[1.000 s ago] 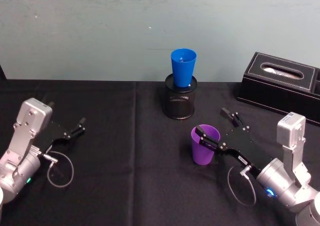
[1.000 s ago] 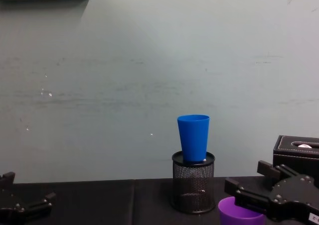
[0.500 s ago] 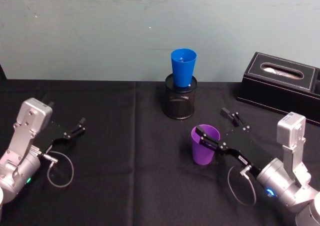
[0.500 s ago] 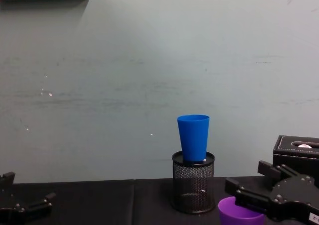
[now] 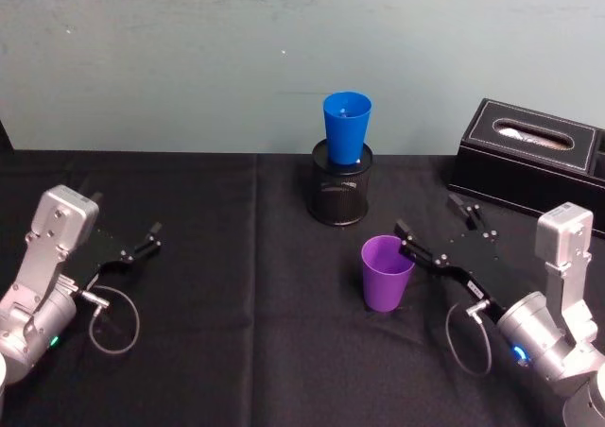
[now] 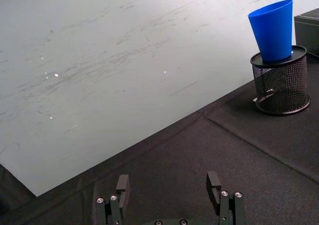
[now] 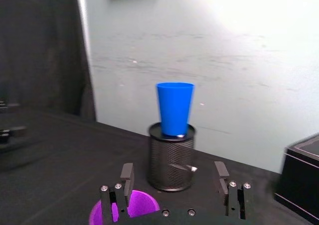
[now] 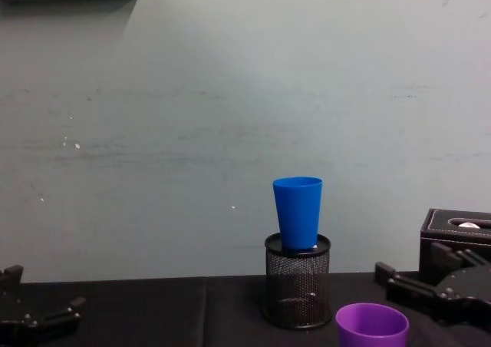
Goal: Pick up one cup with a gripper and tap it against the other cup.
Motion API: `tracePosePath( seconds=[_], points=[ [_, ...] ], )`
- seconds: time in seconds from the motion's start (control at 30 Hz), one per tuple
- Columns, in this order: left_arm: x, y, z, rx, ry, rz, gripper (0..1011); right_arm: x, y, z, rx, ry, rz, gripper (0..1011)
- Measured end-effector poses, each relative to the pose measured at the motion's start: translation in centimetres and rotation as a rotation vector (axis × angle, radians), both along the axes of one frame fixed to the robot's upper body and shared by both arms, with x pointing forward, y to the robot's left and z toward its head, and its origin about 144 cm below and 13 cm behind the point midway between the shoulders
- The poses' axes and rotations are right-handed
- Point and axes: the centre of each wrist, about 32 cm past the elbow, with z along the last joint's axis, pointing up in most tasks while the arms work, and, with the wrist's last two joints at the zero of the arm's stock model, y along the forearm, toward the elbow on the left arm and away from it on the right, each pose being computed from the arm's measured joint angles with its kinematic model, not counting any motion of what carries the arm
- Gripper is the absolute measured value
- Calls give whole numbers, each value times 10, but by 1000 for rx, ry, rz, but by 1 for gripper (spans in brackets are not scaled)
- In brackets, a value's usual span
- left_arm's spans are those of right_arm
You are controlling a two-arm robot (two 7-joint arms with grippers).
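Currently the right gripper (image 5: 434, 238) is sitting just right of the purple cup (image 5: 387, 272), jaws spread and gripping nothing. The cup is standing on the black table (image 5: 236, 285), near and right of the blue tumbler (image 5: 346, 129) on the mesh pen holder (image 5: 340, 196); the left gripper (image 5: 144, 241) is idling far left, jaws spread. Pickup and tap are both looking undone.

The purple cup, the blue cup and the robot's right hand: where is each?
purple cup (image 5: 386, 274), head view, on its front wall.
blue cup (image 5: 346, 129), head view, on its side wall.
right hand (image 5: 433, 229), head view, midway between its open fingertips, beside the purple cup.
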Motion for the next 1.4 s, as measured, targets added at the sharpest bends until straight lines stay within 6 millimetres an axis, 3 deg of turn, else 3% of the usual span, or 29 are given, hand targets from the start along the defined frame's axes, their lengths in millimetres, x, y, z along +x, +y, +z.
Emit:
tracePosePath(
  seconds=[0.57, 1.4],
  points=[
    [0, 0, 0, 0, 0, 0, 1011, 0, -1, -1, -7, 33, -198, 1004],
    [0, 0, 0, 0, 0, 0, 1011, 4, 3, -13, -91, 111, -275, 1004]
  ],
)
